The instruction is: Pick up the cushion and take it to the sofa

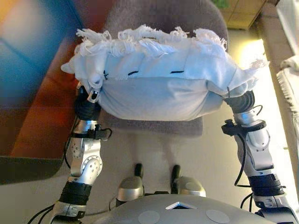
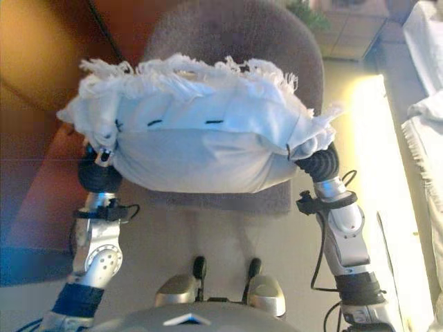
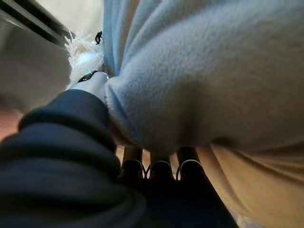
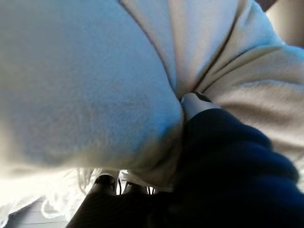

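Observation:
A white cushion (image 1: pixel 154 88) with a fringed far edge and dark stitch marks is held up in the air between my two hands, over a grey chair (image 1: pixel 163 16). My left hand (image 1: pixel 88 105) grips its left end; in the left wrist view its thumb (image 3: pixel 92 85) digs into the cushion (image 3: pixel 213 71) and its fingers (image 3: pixel 156 166) run underneath. My right hand (image 1: pixel 240 101) grips the right end; in the right wrist view its thumb (image 4: pixel 194 102) presses into a fold of the cushion (image 4: pixel 71 71). Most of both hands' fingers are hidden under the cloth.
The grey chair's seat edge (image 1: pixel 154 126) lies just below the cushion. A large orange and blue surface (image 1: pixel 32 70) fills the left side. White cloth-covered furniture (image 1: pixel 289 79) stands at the right edge. Pale floor (image 1: pixel 210 158) lies in front of the chair.

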Robot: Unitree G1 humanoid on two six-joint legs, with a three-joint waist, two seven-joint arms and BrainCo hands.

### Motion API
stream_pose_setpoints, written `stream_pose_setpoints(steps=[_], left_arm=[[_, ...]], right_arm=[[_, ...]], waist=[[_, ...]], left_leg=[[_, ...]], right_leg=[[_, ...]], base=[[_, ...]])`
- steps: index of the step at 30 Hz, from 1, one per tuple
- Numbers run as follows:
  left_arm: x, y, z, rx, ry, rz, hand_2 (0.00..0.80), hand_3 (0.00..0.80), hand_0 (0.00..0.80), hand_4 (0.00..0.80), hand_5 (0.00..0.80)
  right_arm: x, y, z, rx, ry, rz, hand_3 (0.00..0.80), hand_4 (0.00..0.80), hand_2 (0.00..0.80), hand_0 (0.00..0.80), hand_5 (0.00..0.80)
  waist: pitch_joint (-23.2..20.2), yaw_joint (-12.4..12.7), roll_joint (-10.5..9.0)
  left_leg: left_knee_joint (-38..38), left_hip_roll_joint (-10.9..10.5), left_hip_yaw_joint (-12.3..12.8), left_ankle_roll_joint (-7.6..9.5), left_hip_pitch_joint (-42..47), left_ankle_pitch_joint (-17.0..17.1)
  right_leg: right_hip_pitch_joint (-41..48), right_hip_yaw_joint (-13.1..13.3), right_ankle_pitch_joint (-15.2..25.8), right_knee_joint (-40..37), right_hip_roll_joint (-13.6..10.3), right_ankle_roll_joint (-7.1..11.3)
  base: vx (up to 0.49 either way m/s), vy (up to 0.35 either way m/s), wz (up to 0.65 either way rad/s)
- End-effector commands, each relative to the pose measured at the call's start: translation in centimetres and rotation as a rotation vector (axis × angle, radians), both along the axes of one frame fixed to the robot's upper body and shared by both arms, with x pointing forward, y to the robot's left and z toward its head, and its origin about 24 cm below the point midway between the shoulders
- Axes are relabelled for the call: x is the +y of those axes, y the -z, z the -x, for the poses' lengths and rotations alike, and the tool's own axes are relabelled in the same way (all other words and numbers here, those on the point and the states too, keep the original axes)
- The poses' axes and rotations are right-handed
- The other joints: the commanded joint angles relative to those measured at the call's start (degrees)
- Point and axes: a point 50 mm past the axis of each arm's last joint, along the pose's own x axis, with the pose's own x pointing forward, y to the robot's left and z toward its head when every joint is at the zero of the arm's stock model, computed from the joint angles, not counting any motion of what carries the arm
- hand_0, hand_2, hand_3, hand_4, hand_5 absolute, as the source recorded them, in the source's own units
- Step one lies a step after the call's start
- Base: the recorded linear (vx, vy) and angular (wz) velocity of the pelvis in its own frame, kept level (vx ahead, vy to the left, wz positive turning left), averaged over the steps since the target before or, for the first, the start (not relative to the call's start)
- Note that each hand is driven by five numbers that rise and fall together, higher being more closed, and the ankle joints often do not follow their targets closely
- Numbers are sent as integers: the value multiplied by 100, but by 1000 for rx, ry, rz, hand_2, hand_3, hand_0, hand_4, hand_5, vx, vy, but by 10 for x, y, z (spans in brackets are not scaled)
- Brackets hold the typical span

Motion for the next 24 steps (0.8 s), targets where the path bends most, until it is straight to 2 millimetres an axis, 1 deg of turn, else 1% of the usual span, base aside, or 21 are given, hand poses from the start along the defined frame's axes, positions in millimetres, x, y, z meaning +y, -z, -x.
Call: stream_pose_setpoints(steps=[1,3,4,7,12,14,16,17,18,19,20,21,22,23,24], left_arm=[[-15,-42,7,-255,34,-25,800,800,800,800,800],[-17,-49,5,-285,37,-25,800,800,800,800,800],[-19,-52,5,-295,37,-27,800,800,800,800,800],[-23,-63,4,-335,31,-49,800,800,800,800,800],[-21,-67,2,-329,12,-56,800,800,800,800,800],[-18,-66,3,-318,-10,-63,800,800,800,800,800],[-14,-64,4,-315,-34,-63,800,800,800,800,800],[-12,-64,6,-321,-45,-64,800,800,800,800,800],[-10,-63,7,-330,-57,-64,800,800,800,800,800],[-9,-63,9,-338,-68,-67,800,800,800,800,800],[-9,-62,11,-343,-75,-72,800,800,800,800,800],[-8,-62,12,-345,-81,-72,800,800,800,800,800],[-7,-61,13,-342,-84,-70,800,800,800,800,800],[-6,-61,13,-341,-82,-69,800,800,800,800,800],[-5,-61,13,-343,-81,-66,800,800,800,800,800]], right_arm=[[16,-44,20,-295,-99,-98,800,800,800,800,800],[18,-51,20,-334,-89,-88,800,800,800,800,800],[19,-54,20,-347,-86,-87,800,800,800,800,800],[23,-62,17,-367,-86,-90,800,800,800,800,800],[27,-61,15,-341,-104,-87,800,800,800,800,800],[27,-58,15,-325,-107,-81,800,800,800,800,800],[28,-57,15,-319,-123,-82,800,800,800,800,800],[29,-57,16,-324,-131,-79,800,800,800,800,800],[29,-57,16,-330,-141,-76,800,800,800,800,800],[30,-56,17,-336,-149,-77,800,800,800,800,800],[31,-54,18,-341,-150,-76,800,800,800,800,800],[32,-54,19,-345,-147,-76,800,800,800,800,800],[33,-53,19,-346,-142,-79,800,800,800,800,800],[34,-53,19,-348,-133,-81,800,800,800,800,800],[37,-54,18,-354,-125,-79,800,800,800,800,800]], waist=[[-744,138,-219],[-774,151,-223],[-774,157,-226],[-824,171,-251],[-827,160,-258],[-780,154,-287],[-698,160,-350],[-616,157,-404],[-513,163,-461],[-386,189,-505],[-271,217,-559],[-171,244,-595],[-52,283,-607],[26,319,-592],[91,395,-519]], left_leg=[[55,55,107,66,2,-318],[26,57,71,60,35,-327],[20,53,62,63,9,-262],[20,61,42,55,36,-284],[67,114,52,43,62,-302],[211,134,56,35,64,-342],[687,136,39,-6,-28,-528],[1107,106,61,-12,-141,-640],[1629,94,97,-35,-327,-614],[2200,102,52,-71,-617,-433],[2738,87,1,-69,-886,-300],[3221,31,-9,-39,-1153,-227],[3601,-52,55,29,-1397,-211],[3742,-40,130,25,-1588,-156],[3577,-127,84,11,-1722,-49]], right_leg=[[195,30,-241,220,-198,250],[245,27,-243,179,-184,248],[214,25,-192,183,-185,238],[236,36,-195,151,-168,229],[240,109,-253,196,-99,187],[221,168,-299,271,-58,134],[203,203,-355,381,-45,69],[173,218,-352,450,-63,27],[136,229,-352,522,-72,-39],[112,252,-344,592,-63,-108],[99,285,-330,654,-72,-158],[87,307,-332,740,-79,-210],[90,330,-376,871,-76,-258],[123,343,-427,940,-62,-273],[176,366,-527,1020,-3,-250]], base=[[34,-32,-2],[0,-34,-1],[-29,-39,0],[-1,-63,-2],[19,-85,-5],[16,-119,-10],[14,-124,-7],[-25,-139,-11],[-81,-149,-12],[-83,-159,-7],[-72,-154,-18],[-44,-150,-38],[-9,-118,-42],[39,-61,-23],[93,3,7]])
